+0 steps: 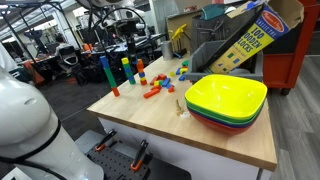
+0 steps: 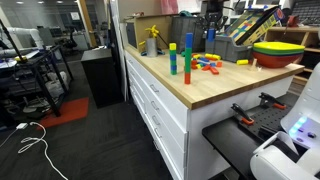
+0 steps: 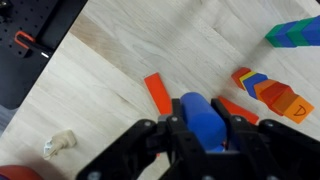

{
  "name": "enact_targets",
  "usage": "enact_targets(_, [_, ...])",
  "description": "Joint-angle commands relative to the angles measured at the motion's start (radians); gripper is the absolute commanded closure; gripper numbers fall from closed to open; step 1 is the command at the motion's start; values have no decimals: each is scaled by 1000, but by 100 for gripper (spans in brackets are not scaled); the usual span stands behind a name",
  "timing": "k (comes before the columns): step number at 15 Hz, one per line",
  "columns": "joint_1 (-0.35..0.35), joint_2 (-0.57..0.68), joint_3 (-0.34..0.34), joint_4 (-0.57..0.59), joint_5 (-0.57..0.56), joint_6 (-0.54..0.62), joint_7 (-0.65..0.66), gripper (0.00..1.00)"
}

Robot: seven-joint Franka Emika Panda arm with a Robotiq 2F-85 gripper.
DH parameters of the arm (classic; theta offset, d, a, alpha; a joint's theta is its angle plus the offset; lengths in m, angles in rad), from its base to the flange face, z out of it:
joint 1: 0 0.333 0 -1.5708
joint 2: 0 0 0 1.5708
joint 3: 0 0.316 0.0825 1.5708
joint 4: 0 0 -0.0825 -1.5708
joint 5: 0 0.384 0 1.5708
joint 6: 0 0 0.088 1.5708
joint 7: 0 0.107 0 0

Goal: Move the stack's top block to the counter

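Observation:
In the wrist view my gripper (image 3: 203,128) is shut on a blue cylinder block (image 3: 200,112) and holds it above the light wooden counter (image 3: 110,70). An orange flat block (image 3: 156,94) lies just beyond it, and another orange piece (image 3: 238,108) shows beside the right finger. In both exterior views the arm (image 1: 125,35) (image 2: 212,22) hangs over the far part of the counter (image 1: 130,118) (image 2: 200,92). A tall green stack (image 1: 103,70) (image 2: 188,58) and a shorter blue stack (image 1: 126,68) (image 2: 173,60) stand there. The held block can be seen between the fingers in the second of those views.
Loose coloured blocks (image 3: 270,90) (image 1: 160,85) (image 2: 208,63) lie scattered on the counter. Stacked yellow, green and red bowls (image 1: 225,100) (image 2: 278,48) sit at one end. A small pale wooden piece (image 3: 60,146) lies near the edge. A blocks box (image 1: 250,40) stands behind.

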Motion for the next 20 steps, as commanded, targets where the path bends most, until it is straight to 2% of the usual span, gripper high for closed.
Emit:
enact_targets(1, [5, 76, -22, 71, 52, -34, 49, 92])
enact_targets(11, [-32, 267, -146, 184, 111, -19, 159, 92])
enact_targets(14, [-49, 301, -187, 172, 102, 35, 153, 92])
enact_targets(20, [-82, 308, -243, 63, 136, 196, 119, 92])
